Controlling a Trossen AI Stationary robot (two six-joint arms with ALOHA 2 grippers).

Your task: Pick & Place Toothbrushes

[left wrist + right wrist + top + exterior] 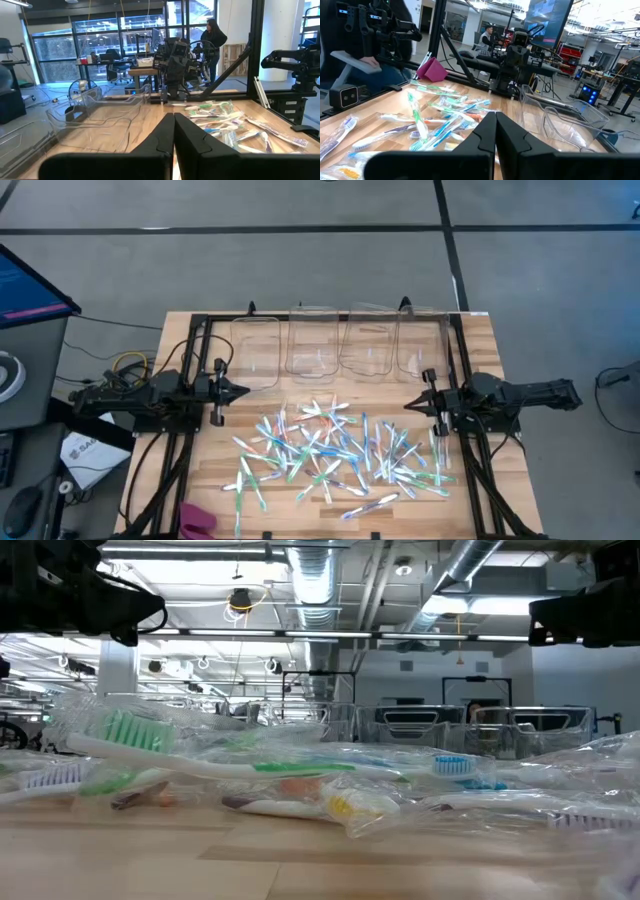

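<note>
A heap of slim toothbrushes [335, 450] in clear wrappers, with blue, green, orange and purple accents, lies on the wooden table between the two arms; the toothbrushes [290, 780] fill the low view. My left gripper [243, 392] hovers at the table's left side, level, fingers shut, pointing right. My right gripper [409, 406] hovers at the right side, shut, pointing left. Each wrist view shows its own shut fingers [173, 131] [495, 130] above the table, holding nothing.
Several clear plastic bins [255, 348] [312, 340] [368, 342] stand in a row along the table's far edge. A pink object [196, 520] lies at the near left corner. A black frame [200, 330] surrounds the table. A person [212, 37] stands far behind.
</note>
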